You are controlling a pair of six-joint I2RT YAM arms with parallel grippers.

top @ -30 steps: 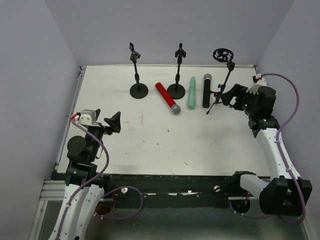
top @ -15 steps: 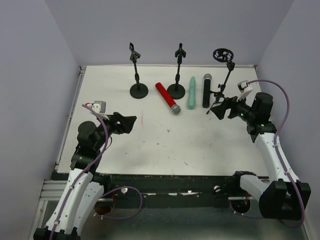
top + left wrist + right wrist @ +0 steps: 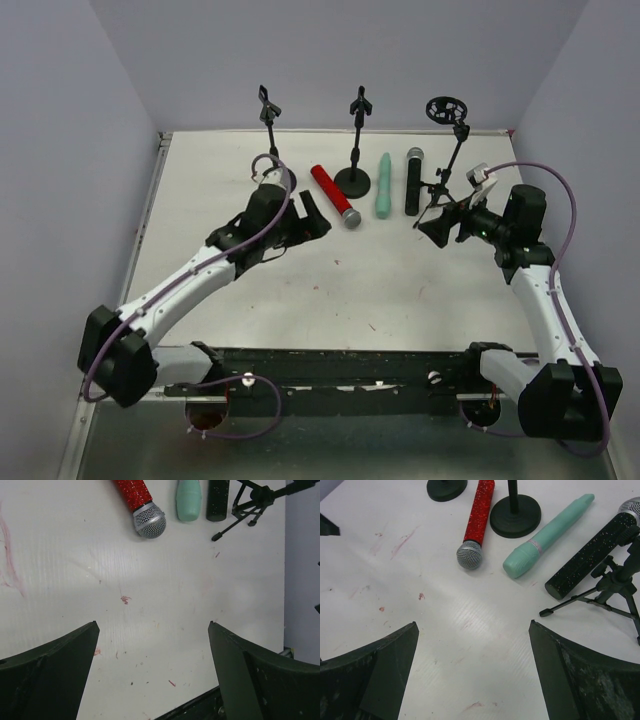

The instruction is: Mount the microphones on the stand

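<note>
The red microphone (image 3: 334, 195) with a silver mesh head, the mint-green microphone (image 3: 383, 186) and the black microphone (image 3: 413, 181) lie side by side on the white table. They show too in the left wrist view (image 3: 140, 505) (image 3: 189, 499) (image 3: 218, 500) and right wrist view (image 3: 476, 522) (image 3: 547, 536) (image 3: 592, 555). Two round-base stands (image 3: 277, 178) (image 3: 353, 180) and a tripod stand (image 3: 445, 170) hold no microphone. My left gripper (image 3: 312, 216) is open, just left of the red microphone. My right gripper (image 3: 438, 222) is open, near the tripod's feet.
Purple walls close in the table at the back and both sides. The table (image 3: 330, 290) has a dark front edge (image 3: 330, 355). Faint red marks (image 3: 283, 238) stain its surface. The tripod's legs (image 3: 600, 597) spread beside the black microphone's tail.
My left arm has swung far to the right, from the table's left side to beside the red microphone. My right gripper has shifted slightly toward the tripod's feet.
</note>
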